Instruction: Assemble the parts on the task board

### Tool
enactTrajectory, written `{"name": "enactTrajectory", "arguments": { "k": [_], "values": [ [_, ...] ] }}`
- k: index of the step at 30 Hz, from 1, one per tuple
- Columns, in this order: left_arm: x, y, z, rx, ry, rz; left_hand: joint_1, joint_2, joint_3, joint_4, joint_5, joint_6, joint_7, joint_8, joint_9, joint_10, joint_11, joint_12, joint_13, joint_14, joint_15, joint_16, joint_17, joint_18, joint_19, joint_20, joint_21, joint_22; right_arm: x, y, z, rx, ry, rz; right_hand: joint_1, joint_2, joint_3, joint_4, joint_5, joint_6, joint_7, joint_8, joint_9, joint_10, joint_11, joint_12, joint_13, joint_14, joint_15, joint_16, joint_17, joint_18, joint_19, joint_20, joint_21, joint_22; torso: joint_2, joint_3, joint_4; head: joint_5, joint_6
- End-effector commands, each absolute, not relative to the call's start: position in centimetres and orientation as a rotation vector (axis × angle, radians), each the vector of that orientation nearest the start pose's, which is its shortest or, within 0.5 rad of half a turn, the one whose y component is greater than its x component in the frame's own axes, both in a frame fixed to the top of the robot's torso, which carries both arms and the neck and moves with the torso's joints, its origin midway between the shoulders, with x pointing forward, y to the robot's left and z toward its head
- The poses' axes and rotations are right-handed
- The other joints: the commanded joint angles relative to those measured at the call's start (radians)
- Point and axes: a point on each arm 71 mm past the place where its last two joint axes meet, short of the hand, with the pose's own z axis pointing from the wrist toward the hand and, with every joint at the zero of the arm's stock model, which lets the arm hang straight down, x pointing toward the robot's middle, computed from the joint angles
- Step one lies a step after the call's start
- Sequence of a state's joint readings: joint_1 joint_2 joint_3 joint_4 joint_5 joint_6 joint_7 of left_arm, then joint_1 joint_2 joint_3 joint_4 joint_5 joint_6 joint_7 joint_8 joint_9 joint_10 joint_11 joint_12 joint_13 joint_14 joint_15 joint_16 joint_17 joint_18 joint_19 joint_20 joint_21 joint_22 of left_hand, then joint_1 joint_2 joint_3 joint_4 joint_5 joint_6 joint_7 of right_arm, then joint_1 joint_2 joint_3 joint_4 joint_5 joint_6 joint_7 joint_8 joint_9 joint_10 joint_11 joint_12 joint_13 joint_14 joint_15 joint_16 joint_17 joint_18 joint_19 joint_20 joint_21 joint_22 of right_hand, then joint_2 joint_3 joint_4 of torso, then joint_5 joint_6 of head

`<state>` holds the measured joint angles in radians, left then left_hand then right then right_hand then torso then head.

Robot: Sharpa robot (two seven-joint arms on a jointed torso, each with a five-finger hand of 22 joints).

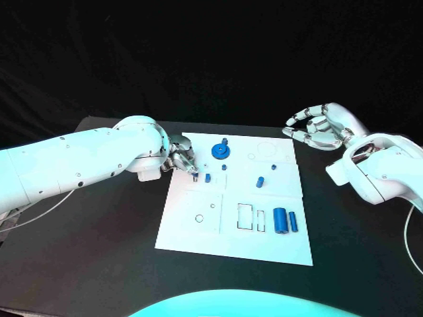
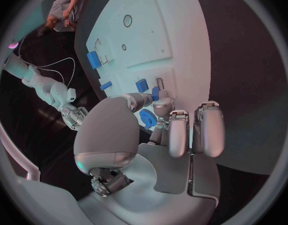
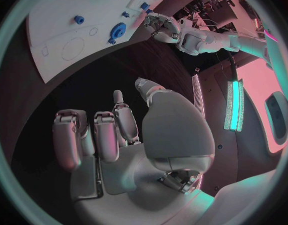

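The white task board [image 1: 235, 231] lies mid-table. My left hand [image 1: 183, 158] reaches over the board's far left part, fingertips raised above it. In the left wrist view its thumb and a finger pinch a small blue part [image 2: 155, 93], right beside a short blue peg [image 1: 207, 177]. A blue gear [image 1: 221, 150] sits just beyond the hand. Another small blue part [image 1: 260, 181] stands mid-board. Two blue cylinders [image 1: 286, 220] lie side by side on the near right. My right hand [image 1: 318, 127] hovers off the board's far right corner, loosely curled and empty.
Rectangular slot outlines [image 1: 245, 216] and a small round hole [image 1: 200, 218] mark the board's near half. A thin cable [image 1: 40, 205] trails under my left arm. Bare black table [image 1: 97, 264] surrounds the board.
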<state>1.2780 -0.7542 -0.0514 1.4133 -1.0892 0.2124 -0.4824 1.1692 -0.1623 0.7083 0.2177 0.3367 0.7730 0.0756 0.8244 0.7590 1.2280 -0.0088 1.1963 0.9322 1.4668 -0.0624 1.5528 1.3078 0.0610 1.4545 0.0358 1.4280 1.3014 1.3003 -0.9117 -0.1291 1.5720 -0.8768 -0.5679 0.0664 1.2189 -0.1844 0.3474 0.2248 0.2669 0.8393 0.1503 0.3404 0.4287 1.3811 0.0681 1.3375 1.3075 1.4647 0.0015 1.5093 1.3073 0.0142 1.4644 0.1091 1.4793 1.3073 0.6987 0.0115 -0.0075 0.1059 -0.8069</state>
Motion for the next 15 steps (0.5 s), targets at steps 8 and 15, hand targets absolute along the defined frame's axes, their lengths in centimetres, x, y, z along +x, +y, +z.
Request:
{"name": "enactTrajectory", "arguments": {
  "k": [8, 15],
  "values": [
    [50.38, 19.8, -20.41, -0.043, 2.348, -0.382, -0.009, 0.002, 0.163, -0.149, 0.006, 0.007, -0.009, 0.013, 0.007, 0.008, -0.001, 0.005, 0.002, 0.094, -0.009, -0.002, 0.23, -0.004, 0.003, -0.003, 0.004, 0.002, 48.57, -23.04, -15.47, 0.354, 1.511, 0.914, -0.004, 0.005, 0.002, 0.005, 0.005, -0.006, 0.0, 0.005, 0.001, -0.004, -0.002, -0.002, 0.016, 0.068, -0.008, -0.005, 0.092, 0.012, 0.047, -0.008, -0.005, 0.201, -0.001, 0.0011, -0.0003, 0.0, -0.003],
    [50.28, 19.75, -20.5, -0.026, 2.364, -0.373, -0.017, -0.003, 0.179, -0.154, 0.007, 0.008, -0.011, 0.02, 0.011, 0.009, -0.003, 0.005, 0.003, 0.094, -0.01, -0.002, 0.229, -0.004, 0.003, -0.004, 0.004, 0.002, 48.56, -23.09, -15.47, 0.354, 1.511, 0.913, -0.004, 0.005, 0.002, 0.005, 0.005, -0.006, 0.0, 0.005, 0.001, -0.004, -0.002, -0.002, 0.016, 0.068, -0.008, -0.005, 0.092, 0.012, 0.047, -0.008, -0.005, 0.201, -0.001, 0.0013, 0.0005, -0.001, -0.004]
  ]
}}
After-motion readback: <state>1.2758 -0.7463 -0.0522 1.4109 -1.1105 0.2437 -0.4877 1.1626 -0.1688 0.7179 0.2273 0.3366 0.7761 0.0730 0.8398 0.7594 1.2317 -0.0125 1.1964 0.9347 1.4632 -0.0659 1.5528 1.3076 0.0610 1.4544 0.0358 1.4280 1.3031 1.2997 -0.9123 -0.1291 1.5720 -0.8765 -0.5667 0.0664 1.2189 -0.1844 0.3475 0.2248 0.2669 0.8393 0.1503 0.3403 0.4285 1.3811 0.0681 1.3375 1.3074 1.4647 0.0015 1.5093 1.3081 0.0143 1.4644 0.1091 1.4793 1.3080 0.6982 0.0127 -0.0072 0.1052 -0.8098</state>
